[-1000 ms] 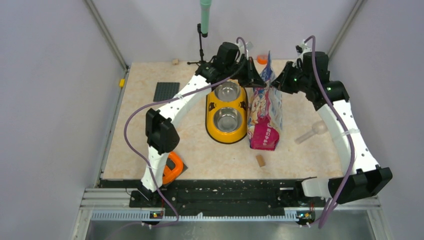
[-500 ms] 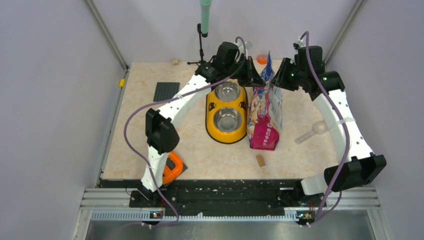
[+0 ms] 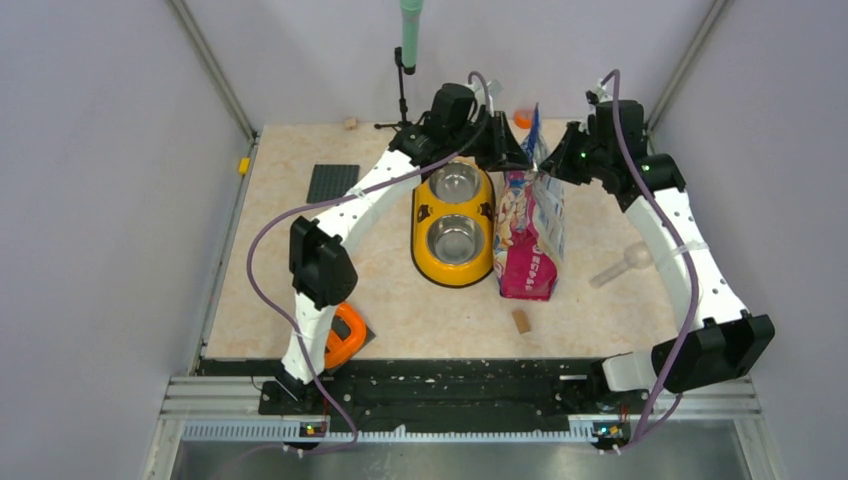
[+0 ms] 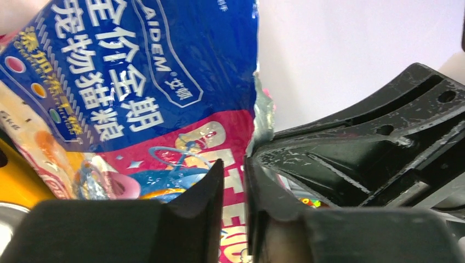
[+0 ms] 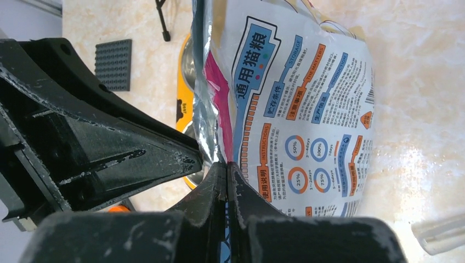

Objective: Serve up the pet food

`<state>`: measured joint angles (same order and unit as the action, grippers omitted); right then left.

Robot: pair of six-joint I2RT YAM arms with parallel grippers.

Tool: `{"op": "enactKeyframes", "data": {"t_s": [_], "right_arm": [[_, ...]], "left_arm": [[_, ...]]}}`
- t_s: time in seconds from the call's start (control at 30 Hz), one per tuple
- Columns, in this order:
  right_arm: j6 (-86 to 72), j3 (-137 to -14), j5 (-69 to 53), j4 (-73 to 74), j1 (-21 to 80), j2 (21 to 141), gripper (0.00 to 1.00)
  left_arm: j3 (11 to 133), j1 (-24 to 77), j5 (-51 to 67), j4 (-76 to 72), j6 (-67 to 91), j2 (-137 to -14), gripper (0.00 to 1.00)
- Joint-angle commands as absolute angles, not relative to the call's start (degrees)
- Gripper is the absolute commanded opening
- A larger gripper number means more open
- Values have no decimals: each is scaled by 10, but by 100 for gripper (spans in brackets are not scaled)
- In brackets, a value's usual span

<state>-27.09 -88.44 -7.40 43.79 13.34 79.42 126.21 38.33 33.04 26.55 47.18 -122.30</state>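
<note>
The pet food itself is hidden inside its glossy pink and blue bag [image 3: 527, 240], which stands upright just right of the yellow double bowl [image 3: 420, 235]. Both grippers meet at the bag's top. My right gripper [image 3: 546, 170] is shut on the bag's torn top edge; in the right wrist view its jaws [image 5: 226, 167] pinch a blue strip of the bag [image 5: 307, 109]. My left gripper [image 3: 519, 157] is at the opposite side of the top. In the left wrist view its jaws [image 4: 234, 164] stand a narrow gap apart, with the bag's pink print [image 4: 137, 98] showing through.
A clear scoop [image 3: 625, 263] lies right of the bag and a tan wooden block [image 3: 520, 320] in front of it. A black studded plate [image 3: 332, 182], an orange tool [image 3: 345, 335], an orange cap [image 3: 524, 119] and a green-topped stand [image 3: 405, 60] surround the bowl.
My right gripper shifted up and left, opened briefly and shut again on the bag's top edge. My left jaws have parted slightly. The bag leans a little more upright.
</note>
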Motion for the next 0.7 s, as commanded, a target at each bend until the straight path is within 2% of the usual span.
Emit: {"op": "enactKeyframes", "data": {"t_s": [0.0,0.07,0.13,0.2,0.57,0.67], "right_arm": [[-288,-858,-95,387,136,777,0],[-288,-853,-95,386,136,774,0],[-294,-846,-97,378,136,768,0],[-297,-843,-98,376,136,765,0],[-299,-841,-104,371,135,762,0],[-300,-842,-104,371,136,763,0]], "left_arm": [[1224,374,312,183,499,-1162,33],[1212,372,310,159,506,-1157,48],[1217,372,316,152,510,-1165,55],[1230,373,327,151,518,-1178,58],[1263,378,346,136,546,-1222,49],[1267,383,347,141,546,-1229,43]]}}
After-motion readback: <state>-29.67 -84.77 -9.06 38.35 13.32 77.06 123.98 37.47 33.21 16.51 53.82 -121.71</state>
